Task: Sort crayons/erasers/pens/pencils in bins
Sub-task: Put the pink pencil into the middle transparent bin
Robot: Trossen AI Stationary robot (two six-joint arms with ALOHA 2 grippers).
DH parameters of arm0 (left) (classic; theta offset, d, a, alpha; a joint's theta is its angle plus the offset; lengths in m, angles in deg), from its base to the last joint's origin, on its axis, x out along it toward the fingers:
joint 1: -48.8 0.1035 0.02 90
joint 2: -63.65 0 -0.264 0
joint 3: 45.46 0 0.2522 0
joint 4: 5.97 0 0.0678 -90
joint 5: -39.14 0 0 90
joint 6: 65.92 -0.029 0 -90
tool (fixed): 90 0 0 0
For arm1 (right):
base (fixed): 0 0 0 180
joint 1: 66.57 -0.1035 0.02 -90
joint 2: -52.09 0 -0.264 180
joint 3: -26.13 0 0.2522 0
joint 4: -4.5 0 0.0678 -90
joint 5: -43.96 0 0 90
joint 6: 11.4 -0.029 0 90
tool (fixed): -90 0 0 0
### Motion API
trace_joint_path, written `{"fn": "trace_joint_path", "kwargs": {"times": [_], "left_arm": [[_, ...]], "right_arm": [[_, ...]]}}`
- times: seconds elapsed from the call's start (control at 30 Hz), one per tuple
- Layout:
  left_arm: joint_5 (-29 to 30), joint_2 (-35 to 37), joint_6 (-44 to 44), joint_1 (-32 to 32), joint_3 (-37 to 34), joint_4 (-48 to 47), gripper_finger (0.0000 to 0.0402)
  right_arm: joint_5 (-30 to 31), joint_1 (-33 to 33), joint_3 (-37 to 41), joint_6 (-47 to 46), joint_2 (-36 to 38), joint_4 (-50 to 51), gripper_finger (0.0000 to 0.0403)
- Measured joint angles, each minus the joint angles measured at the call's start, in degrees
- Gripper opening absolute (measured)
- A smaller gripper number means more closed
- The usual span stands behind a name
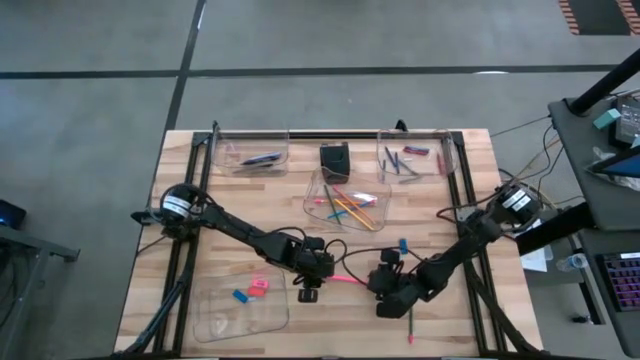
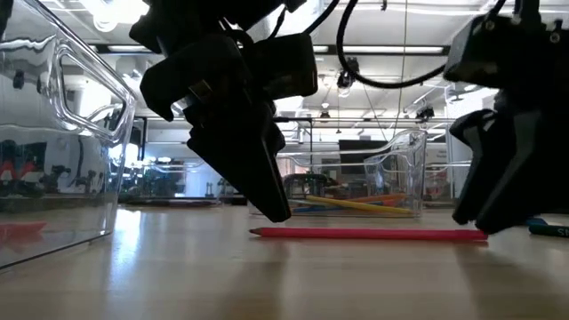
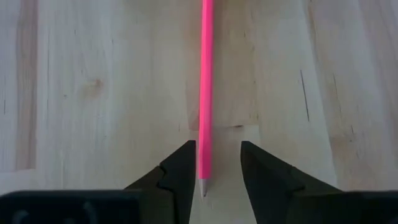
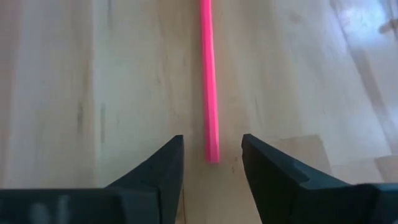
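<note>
Lying flat on the table (image 1: 230, 210), pink pencil (image 3: 206, 93), each end between open, non-gripping jaws.

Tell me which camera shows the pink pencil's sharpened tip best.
The left wrist view: the pink pencil runs lengthwise, its tip lying between open fingers. The low view shows it side-on, the high view as a faint streak, the right wrist view only its blunt end.

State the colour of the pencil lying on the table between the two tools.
Bright pink pencil; the left wrist view shows it best.
</note>
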Motion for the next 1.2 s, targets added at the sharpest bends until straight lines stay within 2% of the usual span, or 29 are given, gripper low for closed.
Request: {"fn": "trace_joint_path", "kwargs": {"times": [0.23,0.4,0.7,0.87,1.0,1.13,1.2], "left_arm": [[1.93,0.0,0.07,0.0,-0.54,-0.36,0.0112],[2.86,0.0,1.6,-0.05,-1.85,-0.42,0.0112],[3.08,-0.88,3.02,-0.11,-3.32,1.52,0.0111],[2.34,-1.53,2.15,-0.09,-3.3,1.42,0.011],[2.16,-1.64,1.26,-0.33,-3.3,1.31,0.0082],[1.83,-1.7,1.49,-0.48,-2.89,1.11,0.0016],[1.61,-1.73,1.34,-0.48,-2.27,0.58,0.0011]], "right_arm": [[0.37,0.07,-0.07,-2.12,-2.36,-0.4,0.0164],[0.54,0.07,-0.09,-2.24,-3.08,-1.31,0.0157],[-0.58,0.09,0.12,-2.19,-3.06,-1.44,0.0116],[-3.37,0.17,0.56,-1.58,-3.06,-1.8,0.0075],[-3.56,0.13,0.64,-1.27,-3.06,-1.91,0.0024],[-3.39,0.26,0.7,-1.02,-3.05,-1.87,0.0015],[-3.48,0.37,0.52,-0.87,-2.95,-1.67,0.0014]]}}
